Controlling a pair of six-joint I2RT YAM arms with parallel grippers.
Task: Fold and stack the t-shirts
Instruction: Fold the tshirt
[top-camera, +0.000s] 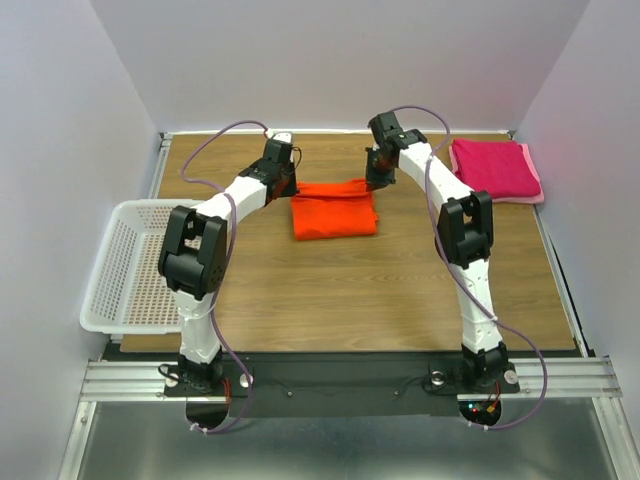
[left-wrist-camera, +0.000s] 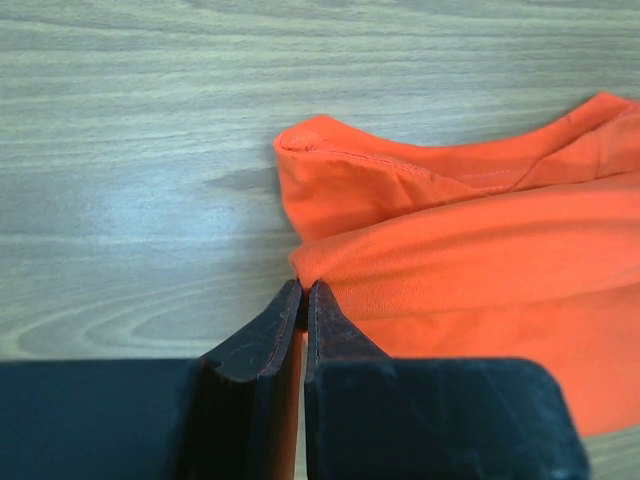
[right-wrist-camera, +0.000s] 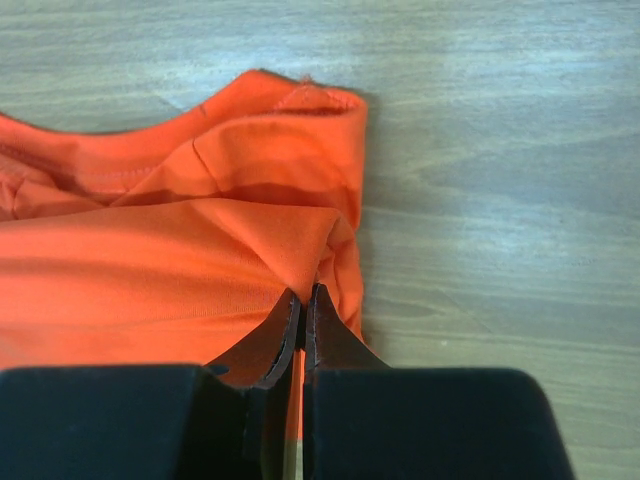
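Observation:
The orange t-shirt (top-camera: 334, 209) lies folded in a rough rectangle at the middle far part of the table. My left gripper (top-camera: 287, 186) is at its far left corner, shut on the orange cloth (left-wrist-camera: 470, 270), which is pinched between the fingertips (left-wrist-camera: 303, 290). My right gripper (top-camera: 375, 182) is at its far right corner, shut on the orange cloth (right-wrist-camera: 190, 260) too, with a fold of it between the tips (right-wrist-camera: 303, 295). The magenta-pink t-shirt (top-camera: 495, 169) lies folded at the far right corner, a paler pink edge showing on its right side.
A white plastic lattice basket (top-camera: 130, 265) hangs over the table's left edge. The wooden table (top-camera: 360, 290) is bordered by white walls at the back and sides. A black and metal rail carries the arm bases at the near edge.

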